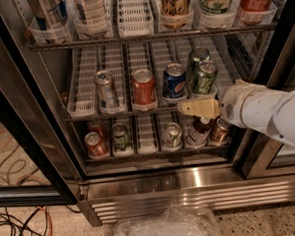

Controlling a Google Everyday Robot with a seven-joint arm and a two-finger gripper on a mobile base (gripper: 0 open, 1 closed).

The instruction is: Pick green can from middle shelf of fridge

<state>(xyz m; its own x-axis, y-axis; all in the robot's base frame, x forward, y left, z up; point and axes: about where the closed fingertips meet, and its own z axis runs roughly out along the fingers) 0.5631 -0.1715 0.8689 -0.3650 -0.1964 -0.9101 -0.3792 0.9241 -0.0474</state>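
Note:
The green can (203, 77) with mottled markings and a silver lid stands upright at the front of a right-hand lane of the middle shelf (86, 96). A darker green can (196, 56) stands right behind it. The fridge (157, 189) is open, with a steel base. My gripper (187, 108), cream-coloured on a white arm, reaches in from the right. It sits just below and in front of the green can, at the shelf's front edge, not around the can.
On the middle shelf stand a blue Pepsi can (174, 81), a red can (144, 86) and a silver can (105, 89). Several cans stand on the lower shelf (139, 150). Cans stand on the top shelf. Clear plastic (164, 228) and cables (19, 228) lie on the floor.

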